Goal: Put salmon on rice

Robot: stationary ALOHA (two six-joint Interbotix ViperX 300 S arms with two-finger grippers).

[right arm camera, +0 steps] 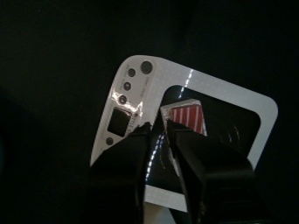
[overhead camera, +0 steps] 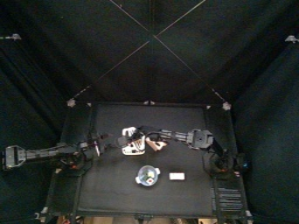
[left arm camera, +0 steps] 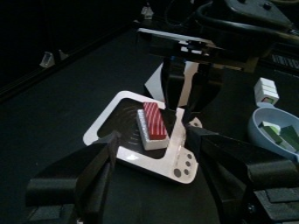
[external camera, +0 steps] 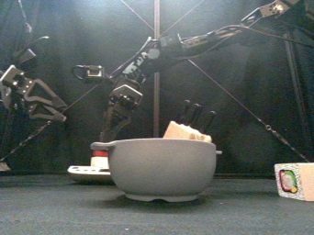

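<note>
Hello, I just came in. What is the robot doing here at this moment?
The right arm reaches across the table, and its right gripper is down at the salmon piece lying on a white toy cooktop. Its jaws are above and to one side of the salmon, which has not left the cooktop. The left gripper is held in the air beside the cooktop, holding nothing. Nearer the front stands a grey bowl, and what shows above its rim is a knife block behind it. A small box lies to its right.

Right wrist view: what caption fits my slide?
Right gripper reaches down over the red salmon piece lying on a white toy cooktop.
</note>
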